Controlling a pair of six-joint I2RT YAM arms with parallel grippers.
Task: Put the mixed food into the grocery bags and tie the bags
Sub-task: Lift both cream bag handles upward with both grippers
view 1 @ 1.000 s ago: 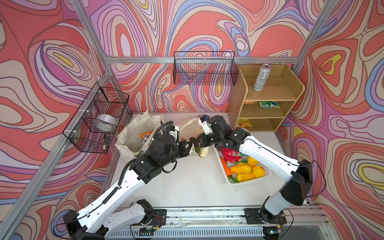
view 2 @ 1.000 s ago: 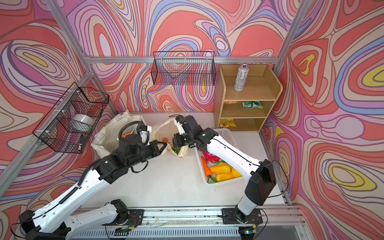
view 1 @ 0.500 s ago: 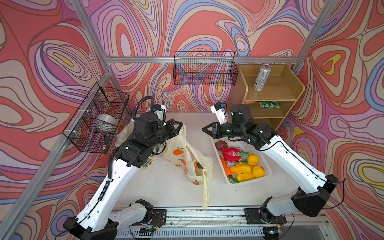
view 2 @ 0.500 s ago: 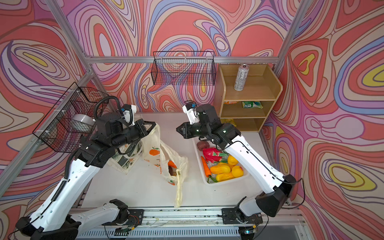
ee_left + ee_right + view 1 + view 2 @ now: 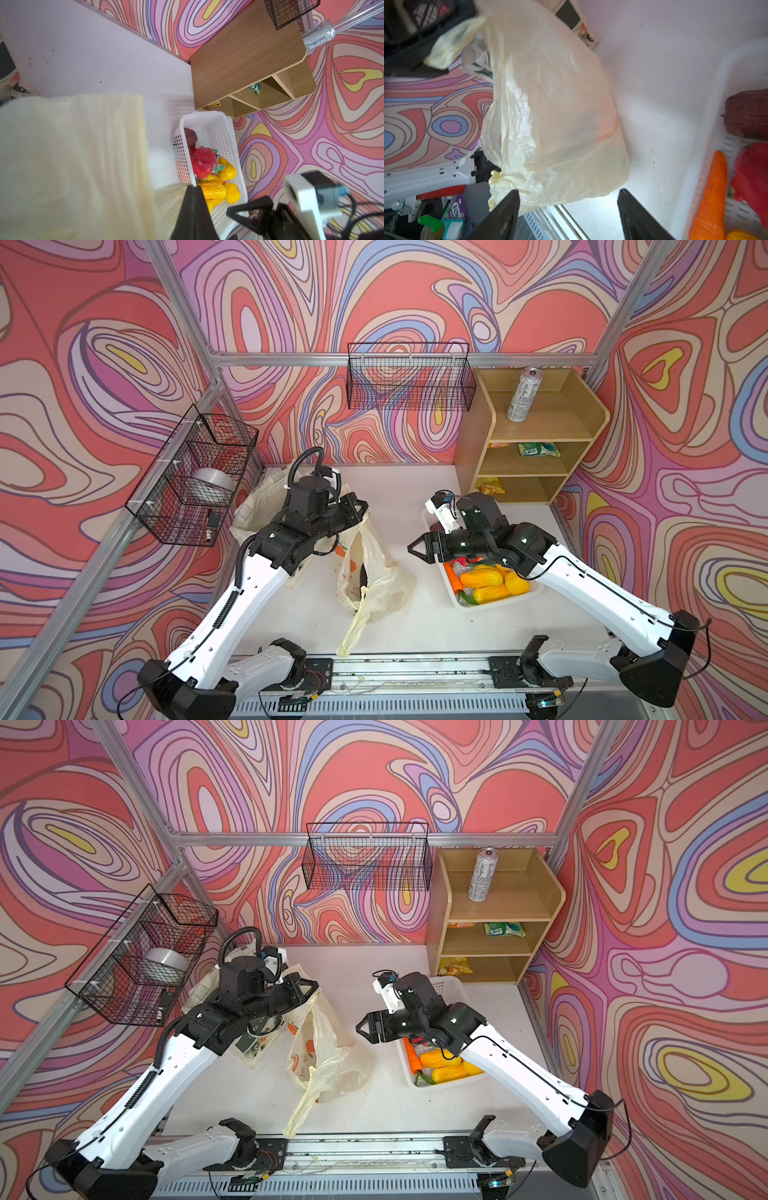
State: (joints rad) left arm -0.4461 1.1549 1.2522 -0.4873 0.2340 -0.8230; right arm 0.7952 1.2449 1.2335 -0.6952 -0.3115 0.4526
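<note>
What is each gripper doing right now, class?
Left gripper: closed on the plastic bag.
Right gripper: open, holding nothing.

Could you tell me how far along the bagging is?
Done: the thin pale-yellow plastic carrier bag seems to hold something. In hand: the left end effector is shut on its handle; the right end effector is open, empty. Left: bright plastic toy fruits lie in the white lattice basket, the tall silver can stands on the wooden shelf, and this bag is untied.

Ahead of the jaws, thin crinkly glossy plastic bag (image 5: 550,114); beside them, matt white plastic basket (image 5: 704,128); smooth grained wooden shelf (image 5: 245,62).
</note>
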